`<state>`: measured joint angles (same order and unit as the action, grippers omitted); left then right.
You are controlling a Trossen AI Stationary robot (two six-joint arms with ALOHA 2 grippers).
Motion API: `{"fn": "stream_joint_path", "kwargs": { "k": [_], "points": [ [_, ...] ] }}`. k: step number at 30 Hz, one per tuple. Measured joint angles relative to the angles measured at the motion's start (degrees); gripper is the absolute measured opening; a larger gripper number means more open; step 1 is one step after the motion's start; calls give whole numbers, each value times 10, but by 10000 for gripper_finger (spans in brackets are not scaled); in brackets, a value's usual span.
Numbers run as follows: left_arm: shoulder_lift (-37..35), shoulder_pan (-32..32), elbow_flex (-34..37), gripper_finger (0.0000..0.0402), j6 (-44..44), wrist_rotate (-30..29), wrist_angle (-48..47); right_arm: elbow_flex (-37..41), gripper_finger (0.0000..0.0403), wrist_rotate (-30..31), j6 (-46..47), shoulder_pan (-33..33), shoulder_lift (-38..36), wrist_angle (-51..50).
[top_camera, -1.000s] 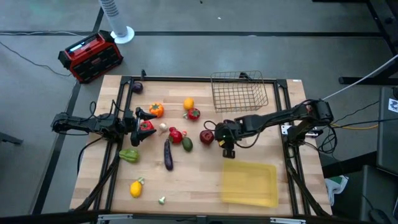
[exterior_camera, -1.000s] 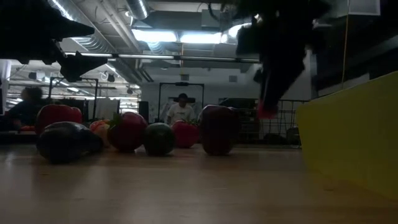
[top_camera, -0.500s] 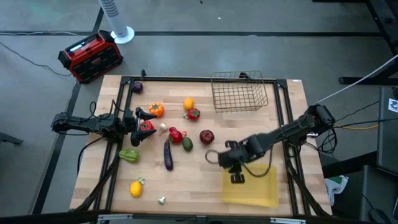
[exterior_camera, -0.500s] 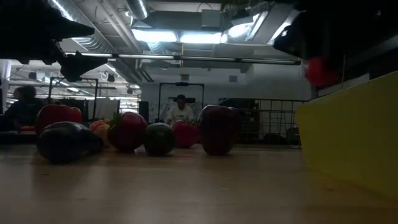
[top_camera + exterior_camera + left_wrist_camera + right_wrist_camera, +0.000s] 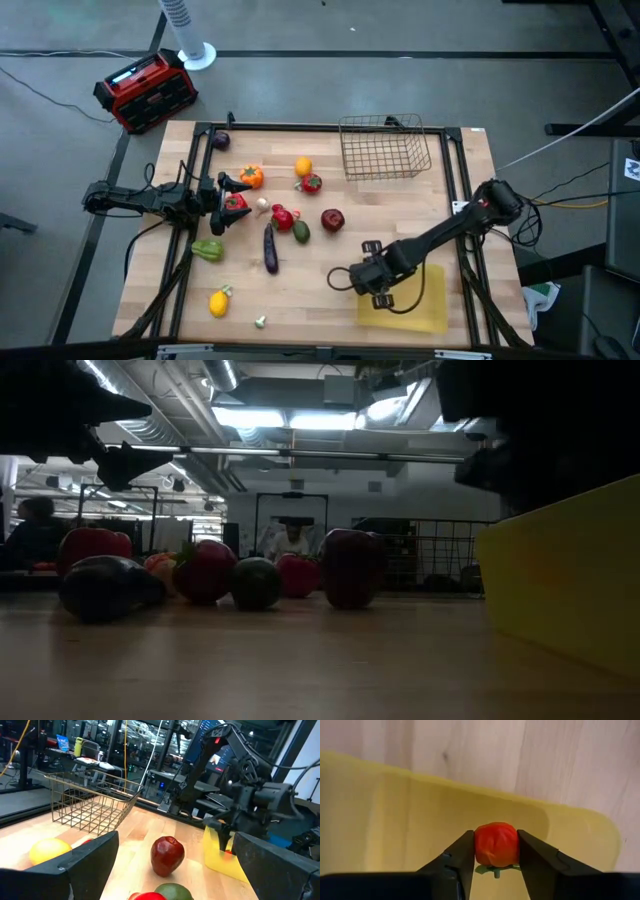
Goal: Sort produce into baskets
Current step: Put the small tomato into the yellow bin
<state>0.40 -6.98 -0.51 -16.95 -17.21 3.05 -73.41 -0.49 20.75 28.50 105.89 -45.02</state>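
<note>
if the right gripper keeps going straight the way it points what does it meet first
Probably the floor of the yellow tray: the right gripper points down into it, with a small red-orange fruit between its fingers. The remaining gap is unclear.

Yellow tray (image 5: 425, 300) floor bare; produce cluster (image 5: 270, 205) well apart

Robotics lab floor, open and industrial.

Overhead, exposed ducts and pipes (image 5: 190, 430) run under long strip lights (image 5: 290, 418), and a person (image 5: 290, 540) sits at the far end by a dark doorway. Out past the table stand equipment racks and cluttered benches (image 5: 85, 755), and cables hang all about. From above, the wooden table (image 5: 310, 290) sits in a black metal frame on grey concrete, with a red-and-black box (image 5: 145, 90), a white fan stand (image 5: 190, 40) and loose cords on the floor.
</note>
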Motion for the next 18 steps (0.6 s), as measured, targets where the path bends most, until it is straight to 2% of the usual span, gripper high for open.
{"fn": "stream_joint_path", "kwargs": {
  "k": [12,18],
  "points": [
    [0,0,0,392,10,0,0,0,228,-16,4,-13,19,-15],
    [0,0,0,392,10,0,0,0,247,-31,4,-12,19,-15]
  ]
}}
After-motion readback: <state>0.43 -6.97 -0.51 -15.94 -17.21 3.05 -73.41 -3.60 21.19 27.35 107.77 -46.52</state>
